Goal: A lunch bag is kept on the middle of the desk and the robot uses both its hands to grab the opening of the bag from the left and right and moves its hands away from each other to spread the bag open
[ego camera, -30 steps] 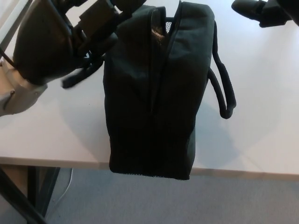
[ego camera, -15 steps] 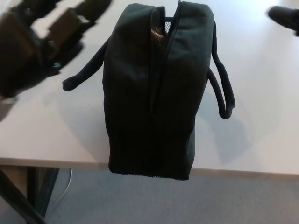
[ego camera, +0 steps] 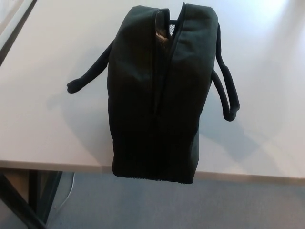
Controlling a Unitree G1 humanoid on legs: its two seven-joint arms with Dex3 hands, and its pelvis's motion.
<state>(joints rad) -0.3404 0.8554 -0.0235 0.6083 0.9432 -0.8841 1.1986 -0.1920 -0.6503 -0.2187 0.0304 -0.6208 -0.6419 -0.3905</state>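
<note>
Both of the robot's hands are gone from our view now, so we cannot tell how their fingers stand or whether they hold anything. Half a second ago the left hand was a dark blur at the upper left, near the bag's left strap, and the tip of the right hand showed at the upper right corner; a second ago the left hand was right against the bag's upper left side.

We see the black fabric lunch bag (ego camera: pixel 157 95) in the same place as before, upright in the middle of the white worktop (ego camera: pixel 47 124), its near end jutting just past the front edge. Its top opening (ego camera: pixel 159 62) runs away from us as a narrow slit, parted a little at the far end, where a tan patch and some mesh show.

One black strap handle (ego camera: pixel 90 76) lies out to the left on the worktop, and the other strap handle (ego camera: pixel 228 90) loops down on the right. Below the worktop edge we see grey floor (ego camera: pixel 190 205) and a dark table leg (ego camera: pixel 24 205).
</note>
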